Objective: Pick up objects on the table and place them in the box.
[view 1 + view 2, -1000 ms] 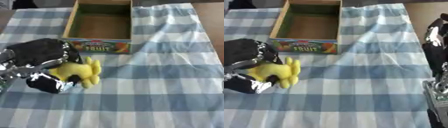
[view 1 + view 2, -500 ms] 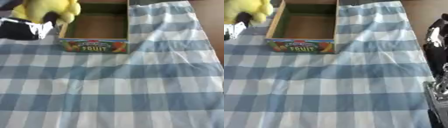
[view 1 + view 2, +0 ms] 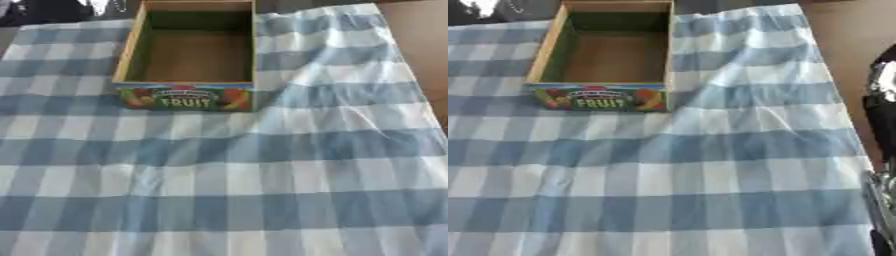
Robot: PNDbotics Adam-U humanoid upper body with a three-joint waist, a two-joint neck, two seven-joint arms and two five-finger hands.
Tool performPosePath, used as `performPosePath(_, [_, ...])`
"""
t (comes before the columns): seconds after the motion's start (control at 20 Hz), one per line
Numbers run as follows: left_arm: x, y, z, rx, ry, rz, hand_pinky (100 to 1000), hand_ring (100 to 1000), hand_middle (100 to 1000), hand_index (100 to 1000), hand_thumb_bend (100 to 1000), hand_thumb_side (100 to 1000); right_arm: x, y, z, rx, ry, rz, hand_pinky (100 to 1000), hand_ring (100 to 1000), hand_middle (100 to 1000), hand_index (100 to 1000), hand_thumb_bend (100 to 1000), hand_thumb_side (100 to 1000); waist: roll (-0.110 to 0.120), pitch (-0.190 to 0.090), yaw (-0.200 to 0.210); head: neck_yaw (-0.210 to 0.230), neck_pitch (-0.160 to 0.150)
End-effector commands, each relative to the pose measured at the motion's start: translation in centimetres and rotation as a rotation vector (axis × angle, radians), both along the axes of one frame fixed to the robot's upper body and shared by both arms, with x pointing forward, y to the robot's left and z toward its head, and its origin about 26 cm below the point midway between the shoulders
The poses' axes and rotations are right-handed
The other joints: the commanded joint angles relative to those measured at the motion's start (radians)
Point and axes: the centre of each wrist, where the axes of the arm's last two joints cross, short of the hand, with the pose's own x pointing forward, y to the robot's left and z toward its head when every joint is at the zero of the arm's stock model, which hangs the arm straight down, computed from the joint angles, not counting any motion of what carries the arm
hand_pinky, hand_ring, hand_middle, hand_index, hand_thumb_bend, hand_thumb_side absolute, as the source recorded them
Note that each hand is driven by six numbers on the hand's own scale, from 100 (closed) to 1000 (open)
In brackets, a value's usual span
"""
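Black left hand (image 3: pixel 35 9) blurred at upper left, beside cardboard box (image 3: pixel 191 97); can't tell fingers or hold. Right hand (image 3: pixel 883 95) at right edge, fingers unclear too.

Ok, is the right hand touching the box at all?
Apart. The right eye view shows the right hand at the picture's right edge, with a wide stretch of checked cloth lying between it and the box.

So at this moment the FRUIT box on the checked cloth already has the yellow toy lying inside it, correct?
Not quite. The FRUIT box does sit on the checked cloth, but it is empty: the left eye view shows only its bare brown floor, and no yellow toy shows in either view. Only a dark bit of the left arm shows at the top left corner.
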Motion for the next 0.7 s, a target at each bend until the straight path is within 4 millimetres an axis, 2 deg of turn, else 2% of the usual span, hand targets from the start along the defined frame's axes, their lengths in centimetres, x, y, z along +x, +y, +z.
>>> performPosePath(0.05, [3.7, 0.3, -0.7, -0.042, -0.086, 0.03, 477, 582, 458, 371, 100, 355, -0.1, 0.1, 1.1, -0.03, -0.035, 0.018, 718, 545, 446, 726, 100, 422, -0.001, -0.013, -0.012, 0.021, -0.027])
performPosePath(0.15, [5.9, 0.2, -2.1, -0.051, -0.115, 0.02, 489, 591, 466, 390, 100, 340, -0.1, 0.2, 1.2, -0.031, -0.04, 0.025, 719, 545, 446, 726, 100, 423, 0.0, -0.008, -0.024, 0.036, -0.042])
performPosePath(0.25, [7.2, 0.0, -3.0, -0.046, -0.123, 0.001, 496, 597, 468, 399, 100, 305, 0.0, 0.2, 1.3, -0.033, -0.044, 0.032, 719, 545, 446, 726, 100, 429, 0.001, -0.003, -0.036, 0.049, -0.054])
performPosePath(0.3, [7.7, 0.0, -3.4, -0.038, -0.126, -0.004, 496, 598, 468, 401, 100, 338, 0.0, 0.3, 1.4, -0.035, -0.047, 0.035, 719, 545, 446, 726, 100, 424, 0.001, -0.001, -0.041, 0.055, -0.059])
performPosePath(0.7, [9.6, -0.7, -6.0, 0.078, -0.08, 0.023, 519, 621, 489, 424, 100, 319, 0.2, 0.5, 1.7, -0.037, -0.061, 0.057, 719, 546, 446, 727, 100, 427, 0.004, 0.012, -0.088, 0.091, -0.074])
